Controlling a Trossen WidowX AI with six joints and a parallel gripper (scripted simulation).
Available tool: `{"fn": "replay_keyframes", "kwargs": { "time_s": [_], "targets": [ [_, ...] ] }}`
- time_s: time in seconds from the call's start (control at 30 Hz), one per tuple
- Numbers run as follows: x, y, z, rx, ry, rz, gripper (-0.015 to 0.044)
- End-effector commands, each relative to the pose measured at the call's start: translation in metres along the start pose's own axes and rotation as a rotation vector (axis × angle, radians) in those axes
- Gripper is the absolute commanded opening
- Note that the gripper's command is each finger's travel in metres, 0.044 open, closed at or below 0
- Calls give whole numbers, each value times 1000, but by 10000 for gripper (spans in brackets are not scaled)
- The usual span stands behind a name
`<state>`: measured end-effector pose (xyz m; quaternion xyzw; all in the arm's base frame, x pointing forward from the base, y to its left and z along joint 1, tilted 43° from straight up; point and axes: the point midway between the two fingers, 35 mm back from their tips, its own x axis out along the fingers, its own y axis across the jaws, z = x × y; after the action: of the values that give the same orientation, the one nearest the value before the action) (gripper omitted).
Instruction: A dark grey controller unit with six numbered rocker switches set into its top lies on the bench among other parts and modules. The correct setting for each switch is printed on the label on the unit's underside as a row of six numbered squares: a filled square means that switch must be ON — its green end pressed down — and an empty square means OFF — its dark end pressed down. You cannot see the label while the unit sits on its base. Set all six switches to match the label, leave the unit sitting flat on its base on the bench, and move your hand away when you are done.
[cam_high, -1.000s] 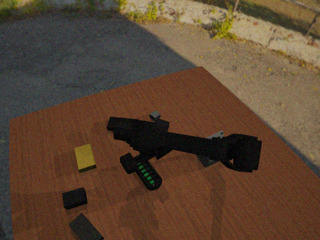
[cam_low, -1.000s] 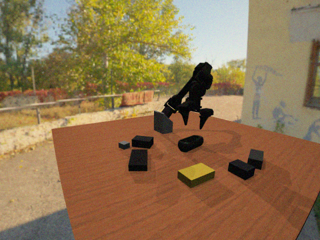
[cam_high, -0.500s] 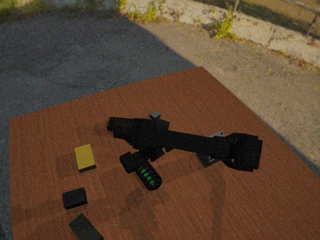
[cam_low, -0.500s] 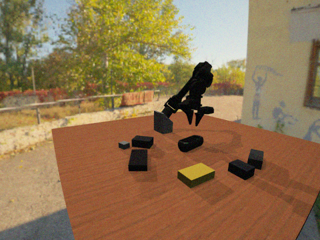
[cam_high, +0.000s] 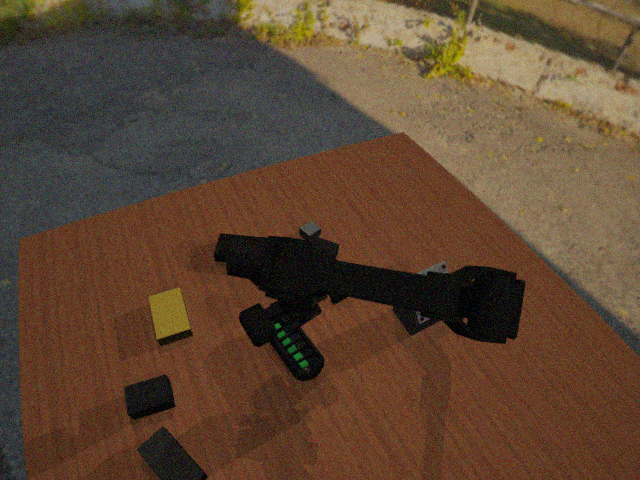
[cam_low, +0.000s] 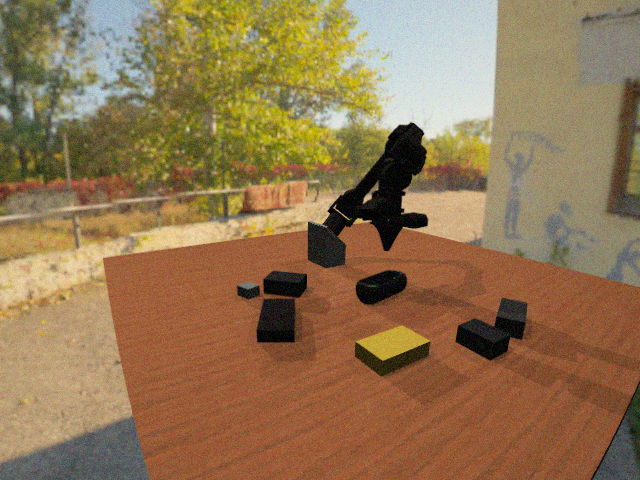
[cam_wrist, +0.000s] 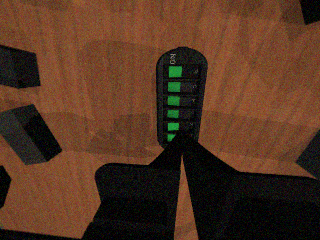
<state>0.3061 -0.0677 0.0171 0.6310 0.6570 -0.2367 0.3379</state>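
The dark grey controller unit (cam_high: 313, 365) (cam_low: 381, 290) (cam_wrist: 187, 102) lies on its base on the bench (cam_high: 361, 175) (cam_low: 217, 413), its six rocker switches facing up. In the wrist view the green ends form a column on the left, below the ON print, with dark ends and numbers on the right. I cannot tell reliably which ends are pressed down. The label underneath is hidden. My gripper (cam_low: 386, 248) (cam_wrist: 181, 138) is shut and empty, fingertips together and pointing down above the unit. In the wrist view the tips cover part of the lowest switch.
A yellow block (cam_high: 170, 315) (cam_low: 392, 343), a black block (cam_high: 149, 396) (cam_low: 480, 338) and a dark block (cam_high: 170, 454) (cam_low: 512, 315) lie around the unit. Two black blocks (cam_low: 285, 283) (cam_low: 276, 320), a small grey cube (cam_high: 310, 229) (cam_low: 248, 289) and an upright grey wedge (cam_low: 325, 248) also stand there.
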Motion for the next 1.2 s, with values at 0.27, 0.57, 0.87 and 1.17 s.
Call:
{"fn": "replay_keyframes", "kwargs": {
  "time_s": [0.27,0.57,0.87,1.17],
  "targets": [
    [0,0,0,0,0,0,263],
    [0,0,0,0,0,0,440],
    [58,-47,4,-20,14,-6,204],
    [59,-48,4,-20,14,-6,0]
  ]
}}
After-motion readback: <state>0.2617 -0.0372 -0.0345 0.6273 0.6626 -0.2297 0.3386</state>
